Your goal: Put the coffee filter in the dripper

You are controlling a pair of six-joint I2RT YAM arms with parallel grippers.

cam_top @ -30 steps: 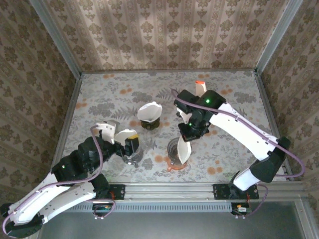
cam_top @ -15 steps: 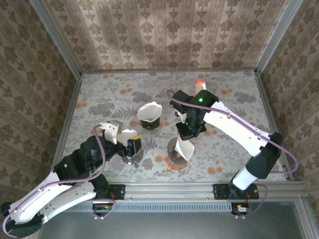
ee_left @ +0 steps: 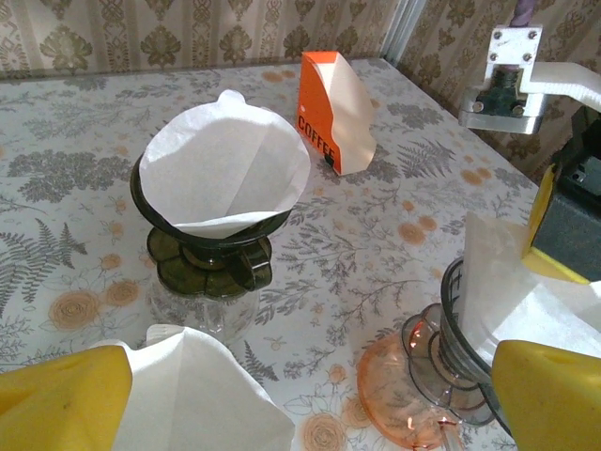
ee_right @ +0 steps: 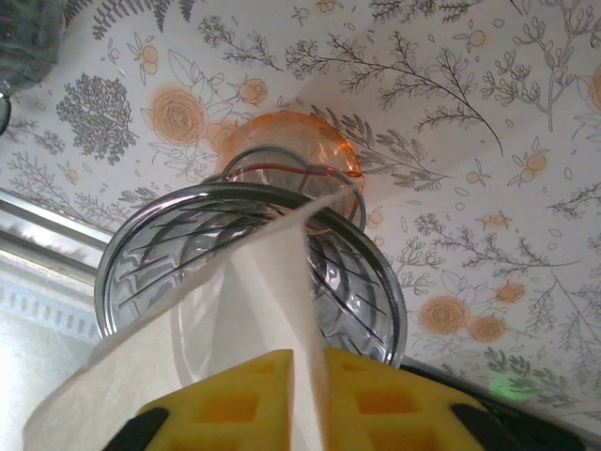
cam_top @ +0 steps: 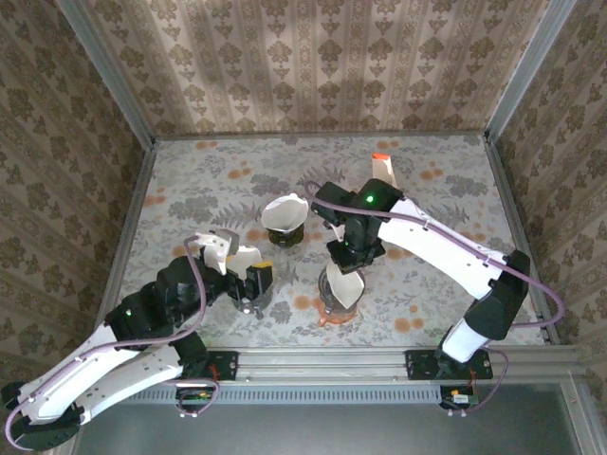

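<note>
A clear glass dripper (cam_top: 327, 303) (ee_right: 368, 274) on an orange saucer (ee_right: 291, 136) stands at the table's front middle. The white coffee filter (cam_top: 348, 287) (ee_right: 268, 301) stands folded flat inside it, its lower edge down in the cup. My right gripper (cam_top: 349, 258) (ee_right: 305, 381) hangs just above the dripper, its yellow pads (ee_right: 225, 404) shut on the filter's top edge. My left gripper (cam_top: 249, 282) (ee_left: 310, 381) is open over a second white filter (ee_left: 197, 395) at the front left. The left wrist view shows the clear dripper (ee_left: 451, 348) at the right.
A dark dripper (cam_top: 285, 232) (ee_left: 202, 254) with an opened white filter (ee_left: 223, 174) stands mid-table. An orange and white filter box (cam_top: 381, 166) (ee_left: 333, 113) stands at the back. Patterned walls close the table on three sides.
My right gripper has shifted left and lower over the clear dripper, and the filter has sunk deeper into it. My left arm has nudged slightly right.
</note>
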